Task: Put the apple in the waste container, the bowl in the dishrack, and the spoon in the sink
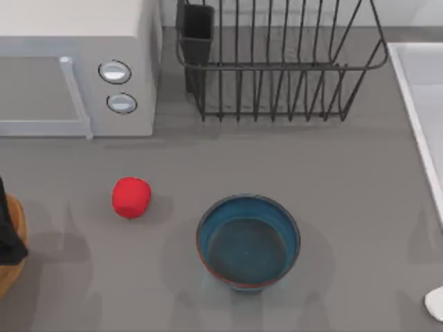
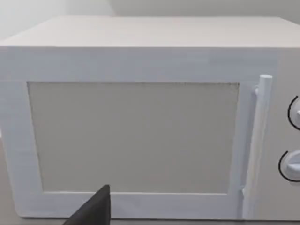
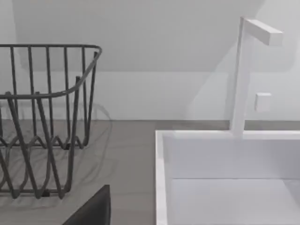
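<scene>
Apple [image 1: 131, 197] on counter [image 1: 346, 180], left of bowl [image 1: 248, 241], apart from it. Bowl upright, empty. Spoon [image 1: 435, 302] tip at right edge, below sink [image 1: 415, 104]. Dishrack [image 1: 277, 62] at back, beside microwave [image 1: 76, 69]. Waste container [image 1: 12, 242] at left edge. Fingers' state: cannot tell.

Flat grey table [image 1: 346, 187] under soft, even light. White microwave [image 1: 76, 66] at the table's far left, with two round knobs [image 1: 115, 71] right of its door and a vertical bar handle [image 2: 260, 140]. Behind the microwave, a plain pale wall [image 3: 154, 42]. White faucet [image 3: 243, 75] well right of the microwave.
</scene>
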